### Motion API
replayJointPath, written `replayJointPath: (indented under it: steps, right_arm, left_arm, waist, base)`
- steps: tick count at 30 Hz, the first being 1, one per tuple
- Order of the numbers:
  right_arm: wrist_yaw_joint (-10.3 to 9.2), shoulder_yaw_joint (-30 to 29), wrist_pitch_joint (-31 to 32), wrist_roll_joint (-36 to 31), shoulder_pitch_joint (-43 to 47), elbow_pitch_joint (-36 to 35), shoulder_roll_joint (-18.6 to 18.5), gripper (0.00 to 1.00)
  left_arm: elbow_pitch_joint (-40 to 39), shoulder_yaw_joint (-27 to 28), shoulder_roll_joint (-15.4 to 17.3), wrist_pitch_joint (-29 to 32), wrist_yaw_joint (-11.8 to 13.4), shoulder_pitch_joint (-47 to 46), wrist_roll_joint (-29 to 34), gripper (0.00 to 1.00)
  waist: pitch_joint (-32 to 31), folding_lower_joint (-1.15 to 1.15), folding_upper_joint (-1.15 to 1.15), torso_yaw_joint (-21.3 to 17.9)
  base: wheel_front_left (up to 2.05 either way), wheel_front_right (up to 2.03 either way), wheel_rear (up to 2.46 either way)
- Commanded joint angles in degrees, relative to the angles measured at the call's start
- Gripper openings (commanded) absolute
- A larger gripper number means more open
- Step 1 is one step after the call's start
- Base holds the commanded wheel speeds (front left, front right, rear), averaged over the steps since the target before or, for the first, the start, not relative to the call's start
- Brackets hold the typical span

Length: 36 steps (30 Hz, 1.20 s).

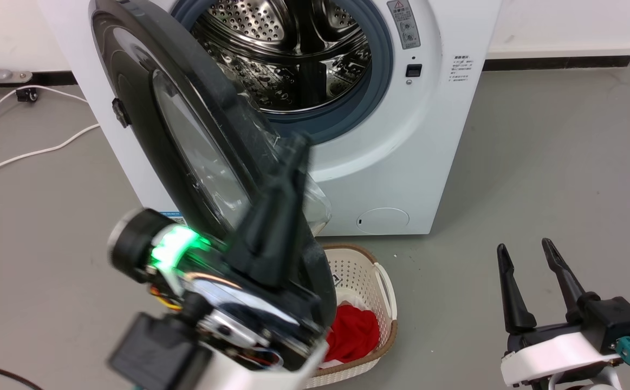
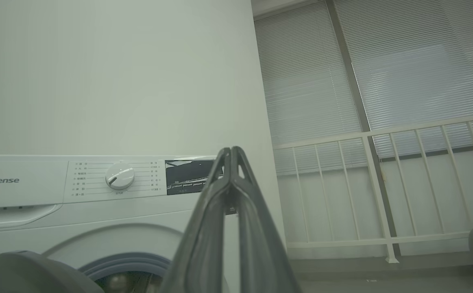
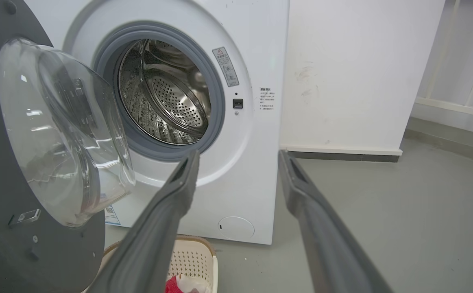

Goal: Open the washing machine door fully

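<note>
- The washing machine door stands swung well out from the washing machine. It is hinged on the left of the opening, and its free edge reaches toward the robot.
- The black disc stands upright, nearly edge-on in the head view. Its clear glass bowl bulges to the right, across from the bare steel drum.
- A cream laundry basket sits on the floor just before the machine, under the door's free edge, with a red cloth inside.
- White cables trail over the grey floor to the left.
- The left gripper rises beside the door's free edge with its fingers pressed together and nothing between them. Whether it touches the door cannot be told.
- The right gripper hangs low on the right, well apart from the machine, fingers spread and empty.
- The left wrist view takes in the control dial, a white railing and window blinds.
- The right wrist view gives the door's inner face.
</note>
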Motion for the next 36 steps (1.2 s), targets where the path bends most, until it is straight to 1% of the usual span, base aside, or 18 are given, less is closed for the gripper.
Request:
replayJointPath:
  steps: [1, 5, 6, 7, 10, 14, 19, 22, 29, 36]
  right_arm:
    - [-0.04, 0.1, 0.1, 0.2, 0.5, 0.2, 0.2, 1.00]
    - [-0.04, 0.1, 0.2, 0.5, 0.8, 0.3, 0.2, 1.00]
    - [-0.04, 0.1, 0.2, 0.5, 0.8, 0.3, 0.2, 1.00]
    - [-0.04, 0.3, 0.4, 0.5, 1.0, 0.4, 0.2, 1.00]
    - [-0.04, 0.6, 0.6, 0.5, 1.0, 0.5, 0.2, 1.00]
    - [-0.04, 0.7, 0.7, 0.7, 0.8, 0.5, 0.2, 1.00]
    - [-0.04, 0.6, 0.9, 0.9, 0.6, 0.7, 0.2, 1.00]
    - [-0.04, 0.7, 0.9, 1.0, 0.3, 0.8, 0.2, 1.00]
    - [-0.04, 1.2, 1.1, 1.3, -0.4, 1.2, 0.2, 1.00]
    - [-0.04, 1.7, 0.7, 2.1, -0.5, 1.8, 0.2, 1.00]
  left_arm:
    - [1.2, -2.0, 0.4, 0.9, -0.4, 1.8, -0.6, 0.00]
    - [4.6, -7.0, 1.7, 3.4, -1.0, 5.2, -1.9, 0.00]
    - [4.6, -7.0, 1.7, 3.4, -1.0, 5.2, -1.9, 0.00]
    - [6.7, -9.1, 2.5, 4.6, -1.3, 6.8, -2.3, 0.00]
    - [9.8, -11.4, 3.5, 5.6, -1.4, 8.9, -2.7, 0.00]
    - [14.0, -13.0, 4.2, 6.5, -1.4, 11.7, -3.5, 0.00]
    - [17.8, -13.3, 4.6, 7.1, -1.0, 12.6, -3.6, 0.00]
    - [20.2, -13.2, 4.4, 6.8, -0.8, 11.5, -3.7, 0.00]
    - [25.8, -13.6, 2.2, 5.5, -0.3, 7.4, -4.4, 0.00]
    - [31.7, -13.2, 0.7, 4.2, 1.8, 3.4, -6.0, 0.00]
  waist:
    - [-0.2, 0.00, 0.00, 0.0]
    - [-0.5, 0.00, 0.00, 0.2]
    - [-0.5, 0.00, 0.00, 0.2]
    - [-0.5, 0.00, 0.00, 0.3]
    - [-0.5, 0.00, 0.00, 0.3]
    - [-0.4, 0.00, 0.00, 0.2]
    - [-0.1, 0.00, 0.00, 0.3]
    - [0.0, 0.00, 0.00, 0.4]
    - [0.4, 0.00, 0.00, 0.1]
    - [0.9, 0.00, 0.00, -0.7]
  base:
    - [0.00, 0.00, 0.00]
    - [0.00, 0.00, 0.00]
    - [0.00, 0.00, 0.00]
    - [0.00, 0.00, 0.00]
    - [0.00, 0.00, 0.00]
    - [0.00, 0.00, 0.00]
    - [0.00, 0.00, 0.00]
    - [0.00, 0.00, 0.00]
    - [0.00, 0.00, 0.00]
    - [0.00, 0.00, 0.00]
